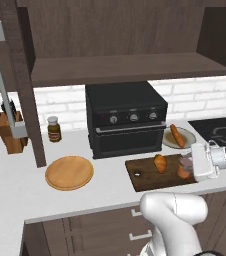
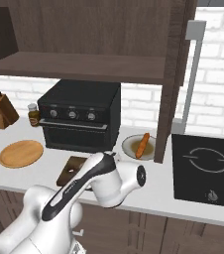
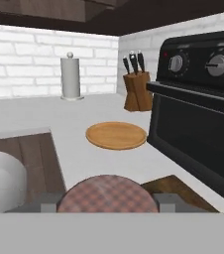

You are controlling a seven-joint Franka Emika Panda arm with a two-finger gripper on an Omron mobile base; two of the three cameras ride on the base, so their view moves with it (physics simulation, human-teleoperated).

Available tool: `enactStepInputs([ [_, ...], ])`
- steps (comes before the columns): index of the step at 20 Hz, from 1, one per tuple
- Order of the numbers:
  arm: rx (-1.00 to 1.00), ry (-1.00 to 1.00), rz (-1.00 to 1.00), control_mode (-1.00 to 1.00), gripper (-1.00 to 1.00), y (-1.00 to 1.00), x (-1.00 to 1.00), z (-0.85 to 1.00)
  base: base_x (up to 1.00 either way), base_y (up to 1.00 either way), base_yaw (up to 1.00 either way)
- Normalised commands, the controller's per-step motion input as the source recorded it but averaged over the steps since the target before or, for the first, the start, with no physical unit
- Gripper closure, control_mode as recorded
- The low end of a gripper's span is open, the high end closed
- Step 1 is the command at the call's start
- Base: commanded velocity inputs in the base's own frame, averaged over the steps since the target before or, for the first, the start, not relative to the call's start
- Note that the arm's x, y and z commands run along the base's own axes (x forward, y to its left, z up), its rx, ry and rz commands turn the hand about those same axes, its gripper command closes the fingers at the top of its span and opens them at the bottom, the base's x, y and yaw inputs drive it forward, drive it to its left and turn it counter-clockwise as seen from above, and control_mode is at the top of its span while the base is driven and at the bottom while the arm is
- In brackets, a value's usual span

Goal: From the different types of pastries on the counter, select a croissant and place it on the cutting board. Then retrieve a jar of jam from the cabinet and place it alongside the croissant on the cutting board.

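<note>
The croissant (image 1: 160, 163), a plump golden-brown oval, lies near the middle of the dark cutting board (image 1: 145, 179) on the pale counter (image 1: 15, 170). My gripper (image 1: 186, 167) reaches in sideways from the right, over the board's right end, and is shut on the orange jar of jam (image 1: 184, 173). In the hand view the jar's round plaid lid (image 3: 109, 191) sits between my fingertips, with a corner of the board (image 3: 176, 188) just beyond it. The cabinet's wide open shelf (image 1: 125, 67) runs above the oven. In the right base view my arm hides most of the board (image 2: 70, 169).
A black oven (image 1: 126, 117) stands right behind the board. A plate holding the long thin loaf (image 1: 177, 136) sits to its right, beside a cooktop (image 1: 217, 127). To the left are a round wooden plate (image 1: 69, 172), a dark labelled jar (image 1: 54, 129) and a knife block (image 1: 10, 131).
</note>
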Motion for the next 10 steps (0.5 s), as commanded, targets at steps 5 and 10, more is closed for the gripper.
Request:
enactStepInputs([
  [5, -0.04, 0.00, -0.01, -1.00, 1.00, -0.12, 0.38, -0.10, 0.00, 0.00, 0.00],
  [10, -0.06, 0.00, 0.00, -1.00, 1.00, -0.34, 0.21, -0.12, 0.00, 0.00, 0.00],
])
